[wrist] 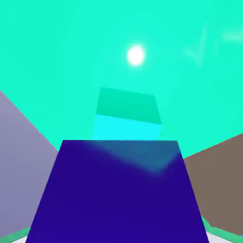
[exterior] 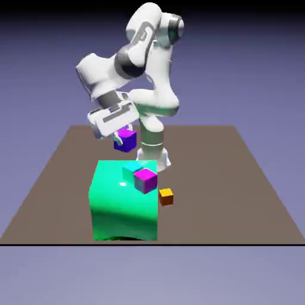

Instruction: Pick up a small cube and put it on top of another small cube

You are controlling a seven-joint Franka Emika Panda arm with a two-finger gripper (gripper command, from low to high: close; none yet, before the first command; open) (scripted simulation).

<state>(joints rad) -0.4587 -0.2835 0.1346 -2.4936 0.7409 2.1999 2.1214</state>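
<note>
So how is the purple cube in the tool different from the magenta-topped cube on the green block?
The purple cube hangs in the air, gripped by the tool; the magenta-topped cube rests on the big green block.
The purple cube's sides are dark blue-violet; the magenta-topped cube's sides are grey.
Both are small cubes, far smaller than the green block.

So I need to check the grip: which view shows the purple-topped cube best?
The exterior view: there the purple-topped cube shows whole, purple top and blue side, held at the gripper above the green block. The hand view shows only one dark blue face, large at the bottom, hiding the fingertips.
</note>
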